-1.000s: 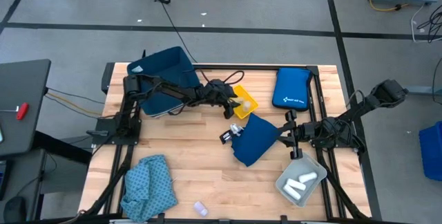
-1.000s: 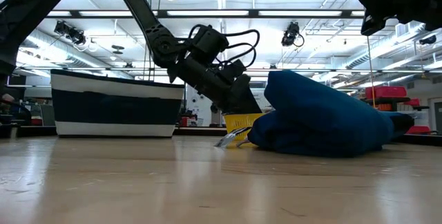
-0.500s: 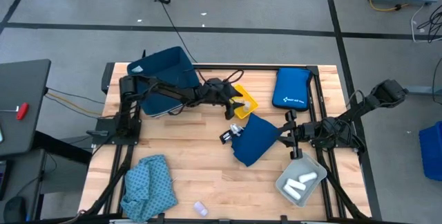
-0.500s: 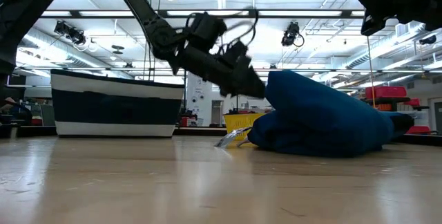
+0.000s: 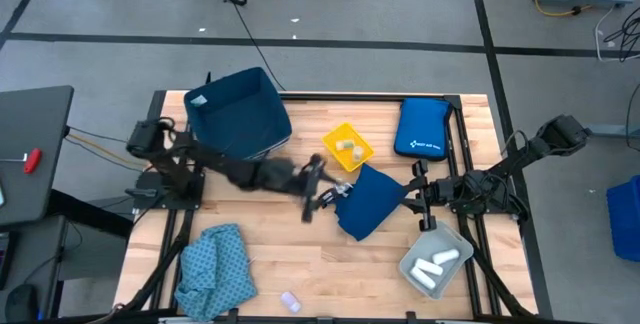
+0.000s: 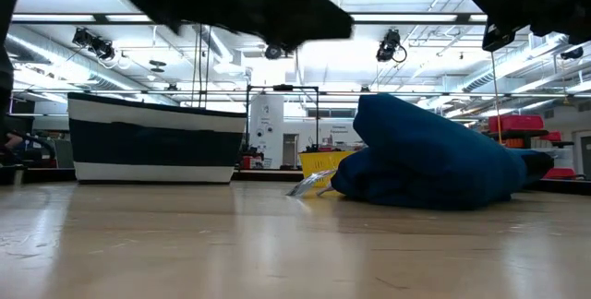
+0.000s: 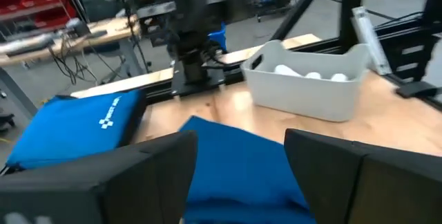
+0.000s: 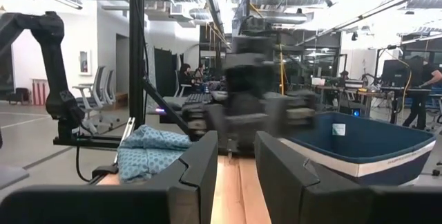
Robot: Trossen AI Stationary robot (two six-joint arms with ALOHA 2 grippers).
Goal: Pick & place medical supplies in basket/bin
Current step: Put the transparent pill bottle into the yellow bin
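Left pincer swung off yellow tray, fingers apart, apparently just beside navy cloth.

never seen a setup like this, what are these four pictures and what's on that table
This is a two-armed robot at a wooden table, filmed by four cameras at once: one overhead, one at table-top level, and one on each wrist, looking past that arm's dark fingers.

Overhead, the left gripper is mid-table, blurred by motion, beside the navy blue cloth; its wrist view shows open fingers holding nothing. The right gripper waits at the table's right side, also open and empty.

On the table: a navy fabric basket, a yellow tray with two small pieces, a royal-blue pouch, a grey bin holding white rolls, a teal patterned cloth and a small clear vial.
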